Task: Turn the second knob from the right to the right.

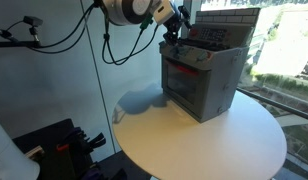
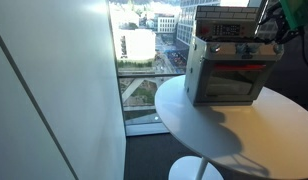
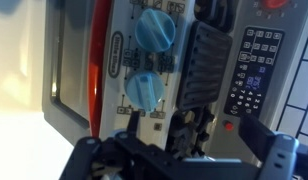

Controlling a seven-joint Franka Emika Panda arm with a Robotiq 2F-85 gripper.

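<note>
A grey toy oven (image 1: 199, 75) with a red-trimmed door stands on a round white table; it shows in both exterior views (image 2: 226, 70). In the wrist view its control panel shows two blue knobs, one (image 3: 154, 28) above the other (image 3: 144, 88), next to a dark ribbed panel (image 3: 191, 60) and a keypad (image 3: 256, 65). My gripper (image 3: 184, 150) is close to the panel with its dark fingers spread wide, a small dark fitting between them. It touches neither blue knob. The gripper is at the oven's top edge in both exterior views (image 1: 175, 33) (image 2: 272, 28).
The round white table (image 1: 224, 140) (image 2: 244, 130) stands by a large window with a drop to the street below. A white wall is beside it. A red button (image 3: 227, 126) sits under the keypad. Dark equipment (image 1: 64, 145) stands on the floor.
</note>
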